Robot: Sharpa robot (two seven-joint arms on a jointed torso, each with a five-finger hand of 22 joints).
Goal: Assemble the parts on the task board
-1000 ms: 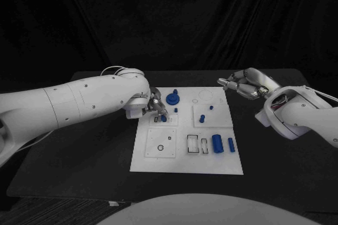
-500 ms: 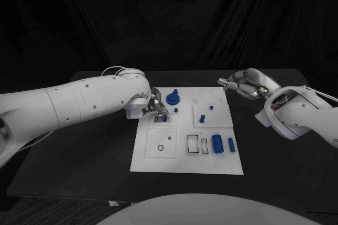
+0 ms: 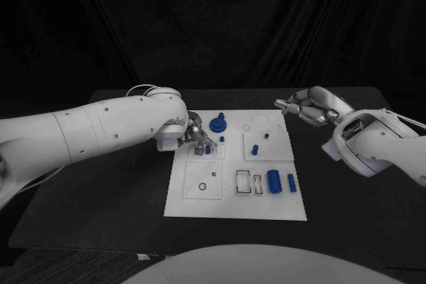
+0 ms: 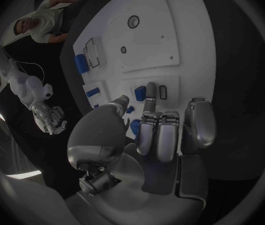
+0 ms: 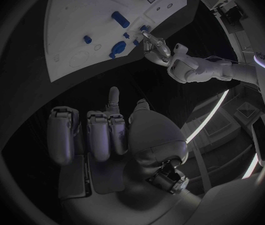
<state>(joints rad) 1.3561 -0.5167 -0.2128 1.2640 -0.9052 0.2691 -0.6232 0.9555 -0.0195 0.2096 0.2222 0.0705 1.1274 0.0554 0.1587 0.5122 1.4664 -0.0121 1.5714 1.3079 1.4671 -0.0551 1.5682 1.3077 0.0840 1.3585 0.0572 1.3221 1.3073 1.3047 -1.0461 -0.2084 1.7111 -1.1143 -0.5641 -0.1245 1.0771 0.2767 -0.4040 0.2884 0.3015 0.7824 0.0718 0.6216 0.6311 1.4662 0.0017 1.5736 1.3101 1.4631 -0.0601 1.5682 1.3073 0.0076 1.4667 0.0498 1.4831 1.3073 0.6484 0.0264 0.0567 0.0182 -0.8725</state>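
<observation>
Peg (image 3: 207, 150) released by left robot hand (image 3: 197, 136), in board (image 3: 233, 198) slot near far-left corner; keep upright, press straight down. Right robot hand (image 3: 306, 108) empty, fingers loosely curled, idle.

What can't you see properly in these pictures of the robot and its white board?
- Head view: the silver left hand covers the small blue part, so its seating in the white task board is hidden.
- Left wrist view: whether the fingers still touch the part is unclear.
- Head view: the tiny blue peg is too small for shape.
</observation>
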